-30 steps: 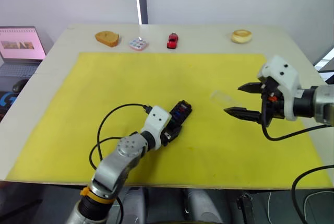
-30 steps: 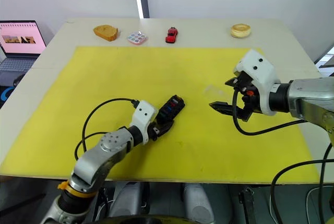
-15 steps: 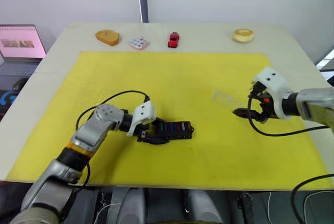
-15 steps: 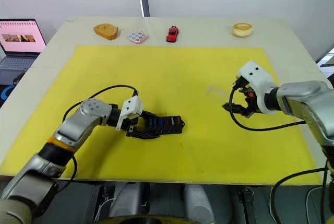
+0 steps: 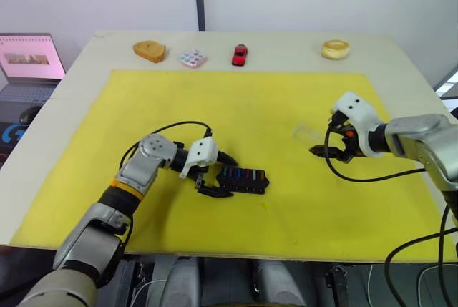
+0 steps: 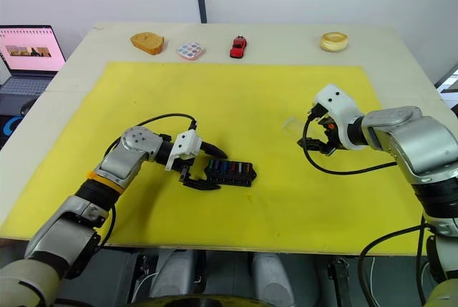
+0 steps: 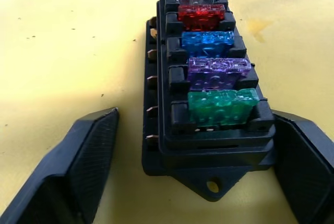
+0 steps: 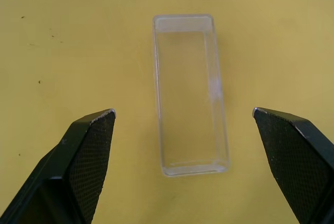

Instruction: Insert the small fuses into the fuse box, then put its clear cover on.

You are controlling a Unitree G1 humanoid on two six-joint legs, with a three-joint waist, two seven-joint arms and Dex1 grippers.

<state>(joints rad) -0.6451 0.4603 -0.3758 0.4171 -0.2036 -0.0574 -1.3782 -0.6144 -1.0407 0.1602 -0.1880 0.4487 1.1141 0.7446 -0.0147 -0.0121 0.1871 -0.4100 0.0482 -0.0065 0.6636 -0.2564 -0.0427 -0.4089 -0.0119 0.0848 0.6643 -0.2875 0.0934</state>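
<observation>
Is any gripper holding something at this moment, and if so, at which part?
Nothing is held. The left gripper is open around the fuse box end; the right gripper is open before the clear cover.

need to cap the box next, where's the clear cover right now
The clear cover lies flat on the yellow mat, on the robot's right, just ahead of the open right tool, well right of the fuse box.

Head stereo pair: high, facing forward and down over yellow rectangular mat (image 5: 236, 106) on pale table (image 5: 286, 46); both eyes share same scene, slight sideways offset. Left wrist view: very close, low, looking lengthwise along black oblong fuse box (image 7: 209, 104). Right wrist view: close, facing straight down onto transparent rectangular plastic cover (image 8: 190, 106). Both objects also visible from head pair.
</observation>
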